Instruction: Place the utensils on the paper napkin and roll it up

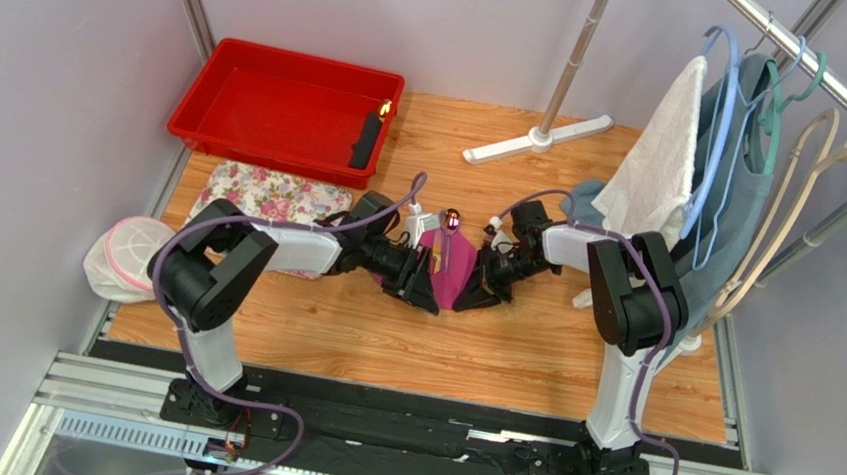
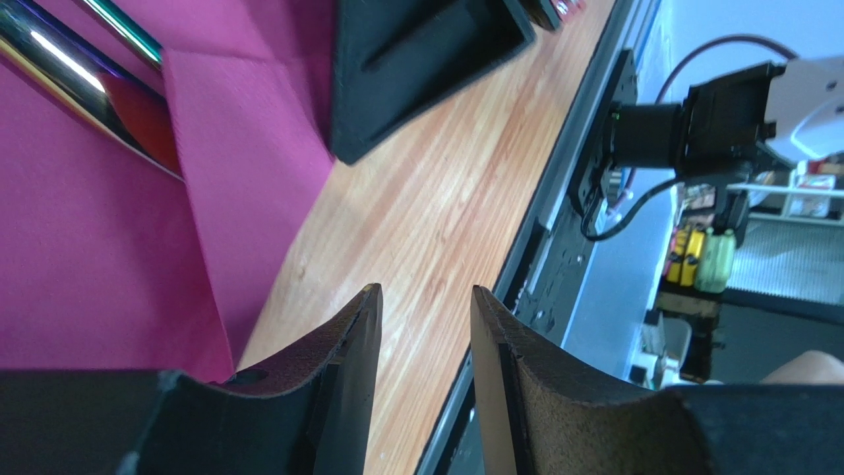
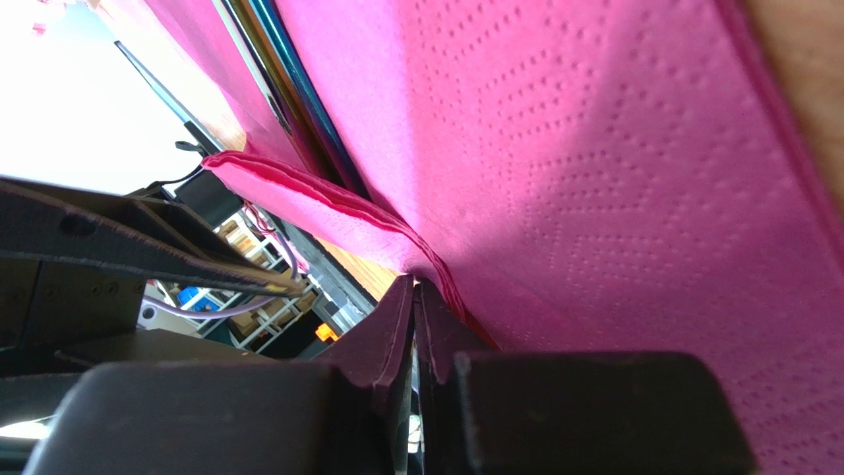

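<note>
Status: utensils (image 2: 69, 74) lie on the napkin (image 3: 594, 198), mid-tabletop (image 1: 373, 344), one flap folded over. At napkin's 4 o'clock, right pincer (image 3: 414, 289) is clamped on the folded edge. At 8 o'clock, left pincer (image 2: 424, 297) has jaws apart, holding nothing. Rolling looks barely begun.

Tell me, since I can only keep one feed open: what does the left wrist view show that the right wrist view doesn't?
Only the left wrist view: the left arm's jaws standing apart and empty above the bare wooden table.

Only the right wrist view: the right arm's jaws closed on the folded edge of the paper napkin, whose dotted embossing shows up close.

Both: the magenta napkin with a fold lifted, and a shiny utensil lying on it beside that fold.
</note>
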Available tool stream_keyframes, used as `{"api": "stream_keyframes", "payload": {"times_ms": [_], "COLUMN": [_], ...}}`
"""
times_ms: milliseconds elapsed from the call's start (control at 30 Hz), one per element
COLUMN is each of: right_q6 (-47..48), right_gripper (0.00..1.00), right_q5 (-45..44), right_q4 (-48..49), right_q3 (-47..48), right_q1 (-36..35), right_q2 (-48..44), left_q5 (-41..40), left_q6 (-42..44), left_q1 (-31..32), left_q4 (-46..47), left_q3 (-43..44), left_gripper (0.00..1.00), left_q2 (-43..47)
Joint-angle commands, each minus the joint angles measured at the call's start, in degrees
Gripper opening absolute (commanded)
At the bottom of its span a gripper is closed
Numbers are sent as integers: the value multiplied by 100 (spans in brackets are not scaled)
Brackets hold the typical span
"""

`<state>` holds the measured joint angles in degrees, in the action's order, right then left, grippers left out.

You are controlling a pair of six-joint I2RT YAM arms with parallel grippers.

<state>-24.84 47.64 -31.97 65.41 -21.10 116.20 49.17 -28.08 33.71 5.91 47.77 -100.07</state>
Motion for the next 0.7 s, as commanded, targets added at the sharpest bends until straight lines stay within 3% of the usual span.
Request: {"api": "stream_keyframes", "payload": {"times_ms": [0, 667], "right_q6": [-135, -47], "right_gripper": [6, 4], "right_q5": [-211, -316], "right_q4": [156, 85], "right_q3": [-54, -54], "right_q1": [-25, 18], "right_q2": [25, 60], "left_q5": [67, 84], "left_q6": [-532, -655], "left_q1": [-14, -761], "left_q4": [692, 569], "left_q3": [189, -250], "left_gripper": [47, 43], "left_q2": [-302, -830]}}
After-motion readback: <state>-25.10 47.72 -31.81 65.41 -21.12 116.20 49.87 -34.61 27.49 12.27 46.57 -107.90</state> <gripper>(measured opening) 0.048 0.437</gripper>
